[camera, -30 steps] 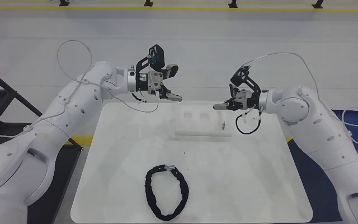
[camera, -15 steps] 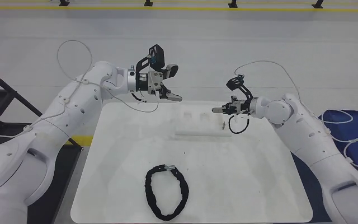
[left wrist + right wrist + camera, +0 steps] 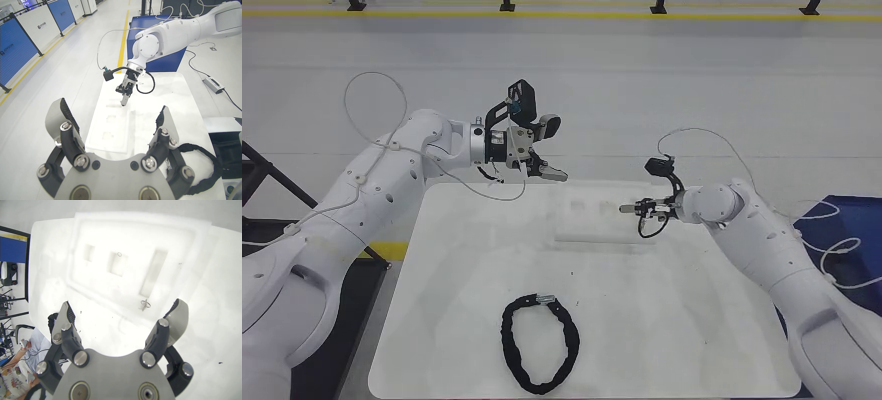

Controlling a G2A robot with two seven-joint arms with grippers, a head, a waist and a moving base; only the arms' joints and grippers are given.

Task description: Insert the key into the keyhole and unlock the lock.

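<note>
White table top [image 3: 692, 330] on a pale factory floor. Small metal key with a wire ring [image 3: 144, 304] is lying on the white foam tray [image 3: 582, 237], just beside the end of its long slot, at about 1 o'clock from table centre. Right gripper [image 3: 122, 306] is hanging right over the key, fingers spread wide and holding nothing. Over the last second this arm has been swinging its wrist in and tipping it down toward the tray, so I judge a key pickup is starting. Black fabric-covered chain lock [image 3: 509, 340] is sitting untouched at 7 o'clock, well apart from the key. Left gripper [image 3: 113, 108] is staying put at 11 o'clock, fingers wide apart and empty.
</note>
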